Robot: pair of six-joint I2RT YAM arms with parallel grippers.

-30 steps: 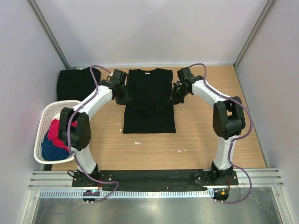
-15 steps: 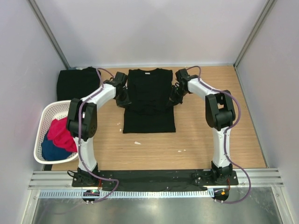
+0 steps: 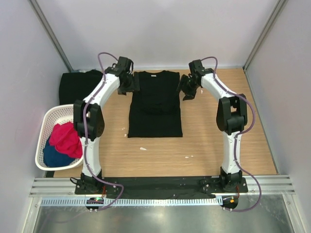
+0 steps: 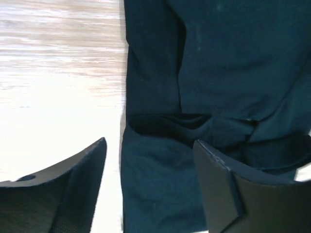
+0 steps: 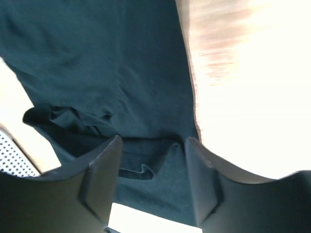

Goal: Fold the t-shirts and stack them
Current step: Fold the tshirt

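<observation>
Both arms are reaching farther toward the collar end than a second ago; the left gripper [image 4: 149, 145] is hanging released, jaws spread and grasping nothing, straddling the left edge of the t-shirt [image 3: 155, 116]; the right gripper [image 5: 153, 141] is likewise hanging apart and empty over its right side; the t-shirt is lying flat mid-table [image 3: 214, 141], sleeves tucked in; a second t-shirt [image 3: 80, 86] is lying in the far-left corner, behind the basket [image 3: 46, 121].

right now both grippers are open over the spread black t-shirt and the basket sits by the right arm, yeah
No: the top external view shows the basket by the left arm, not the right. The left gripper and right gripper are open over the spread black t-shirt.
</observation>
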